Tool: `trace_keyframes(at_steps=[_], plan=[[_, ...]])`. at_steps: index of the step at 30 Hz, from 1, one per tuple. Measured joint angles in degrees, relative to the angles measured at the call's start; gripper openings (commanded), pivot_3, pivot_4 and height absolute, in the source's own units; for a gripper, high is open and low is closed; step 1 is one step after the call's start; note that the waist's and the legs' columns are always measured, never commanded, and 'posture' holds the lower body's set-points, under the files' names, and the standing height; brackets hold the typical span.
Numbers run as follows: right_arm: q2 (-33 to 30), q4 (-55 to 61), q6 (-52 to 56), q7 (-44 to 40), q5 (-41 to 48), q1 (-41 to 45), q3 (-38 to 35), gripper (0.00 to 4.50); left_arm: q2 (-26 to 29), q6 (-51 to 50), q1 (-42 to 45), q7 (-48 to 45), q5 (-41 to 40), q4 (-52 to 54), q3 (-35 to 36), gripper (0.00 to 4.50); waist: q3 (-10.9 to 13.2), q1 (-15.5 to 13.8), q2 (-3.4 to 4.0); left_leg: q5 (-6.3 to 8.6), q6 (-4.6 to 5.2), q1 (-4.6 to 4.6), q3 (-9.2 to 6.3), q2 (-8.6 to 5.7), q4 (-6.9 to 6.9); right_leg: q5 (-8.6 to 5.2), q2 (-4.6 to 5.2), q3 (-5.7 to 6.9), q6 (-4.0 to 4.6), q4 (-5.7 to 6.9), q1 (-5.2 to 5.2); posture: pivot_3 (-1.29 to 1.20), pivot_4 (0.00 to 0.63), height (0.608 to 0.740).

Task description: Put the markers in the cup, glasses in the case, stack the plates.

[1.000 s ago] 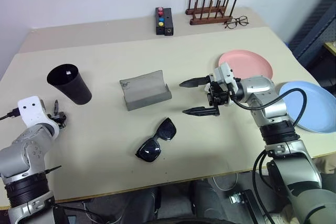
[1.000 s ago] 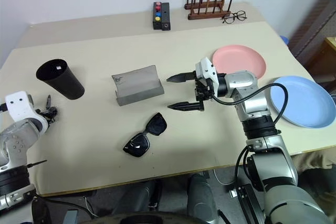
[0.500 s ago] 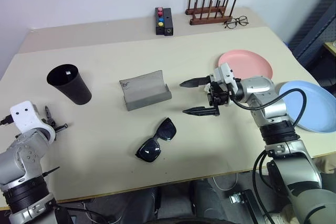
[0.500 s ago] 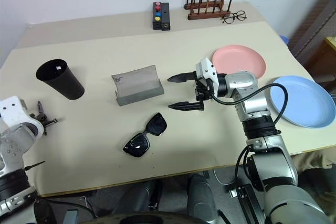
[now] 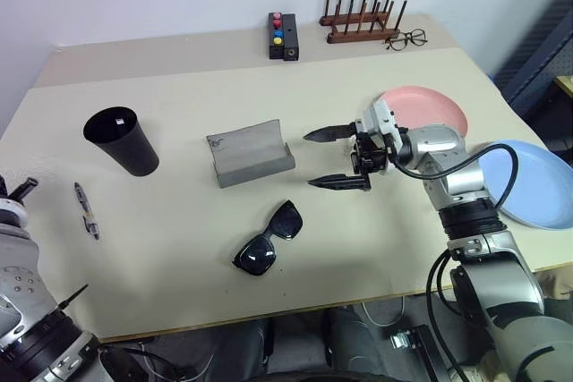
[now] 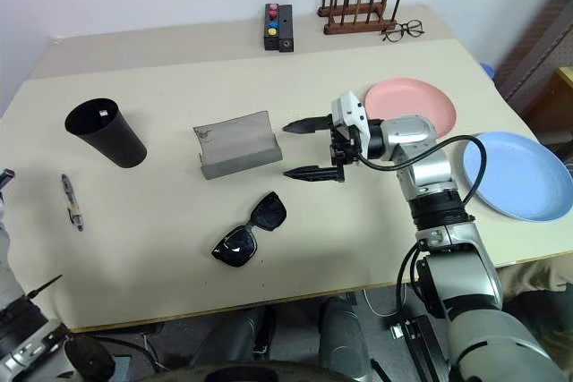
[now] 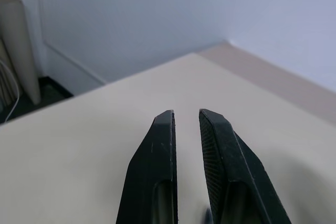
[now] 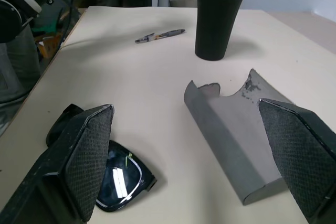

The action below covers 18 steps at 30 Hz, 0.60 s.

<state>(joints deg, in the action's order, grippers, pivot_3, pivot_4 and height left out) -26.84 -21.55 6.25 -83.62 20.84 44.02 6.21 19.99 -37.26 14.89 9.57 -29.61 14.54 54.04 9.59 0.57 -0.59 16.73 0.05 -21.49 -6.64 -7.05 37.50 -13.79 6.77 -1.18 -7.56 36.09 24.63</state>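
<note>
1 pen (image 5: 87, 210) lies flat at the table's left, near the cup (image 5: 122, 140). The left gripper (image 7: 186, 129) is nearly shut and empty; the right gripper (image 5: 340, 157) gapes idle. The pen should be pinched mid-barrel.

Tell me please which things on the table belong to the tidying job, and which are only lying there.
Belong to the job:
pen
cup
sunglasses
grey case
pink plate
blue plate

Only lying there:
button box
wooden rack
wire-rimmed eyeglasses
</note>
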Motion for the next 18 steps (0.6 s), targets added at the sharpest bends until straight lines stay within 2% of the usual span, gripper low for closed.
trace_keyframes(at_steps=[11, 14, 18], plan=[[0.0, 0.8, 0.8, 0.5, 0.1, 0.0, 0.0, 4.5, -2.7, -14.0, -1.6, 6.2, -4.2, 0.3, -5.6, 0.72, 0.0, 0.1, -0.04, 0.0, 0.0, 0.0, 0.0, 0.0, 0.02, 0.0, -0.01, -0.01, 0.0, 0.03, 0.02, 0.0, 0.15, 0.74], [-0.1, 1.1, 0.8, 0.5, 0.1, -0.1, 0.0, 4.5, -2.4, -16.0, -1.6, 5.6, -4.8, 0.2, -7.3, 1.57, 0.0, 0.1, -0.04, 0.0, 0.0, -0.01, -0.01, 0.0, 0.02, 0.0, -0.02, 0.0, 0.0, 0.03, 0.02, 0.0, 0.15, 0.74], [-0.3, 1.1, 0.7, 0.5, 0.1, -0.3, 0.0, 4.5, -1.4, -16.5, -1.6, 5.3, -4.8, 0.2, -7.8, 3.61, 0.0, 0.1, -0.04, 0.0, 0.0, -0.01, -0.01, 0.0, 0.01, 0.0, -0.02, 0.0, 0.0, 0.03, 0.02, 0.0, 0.15, 0.74]])
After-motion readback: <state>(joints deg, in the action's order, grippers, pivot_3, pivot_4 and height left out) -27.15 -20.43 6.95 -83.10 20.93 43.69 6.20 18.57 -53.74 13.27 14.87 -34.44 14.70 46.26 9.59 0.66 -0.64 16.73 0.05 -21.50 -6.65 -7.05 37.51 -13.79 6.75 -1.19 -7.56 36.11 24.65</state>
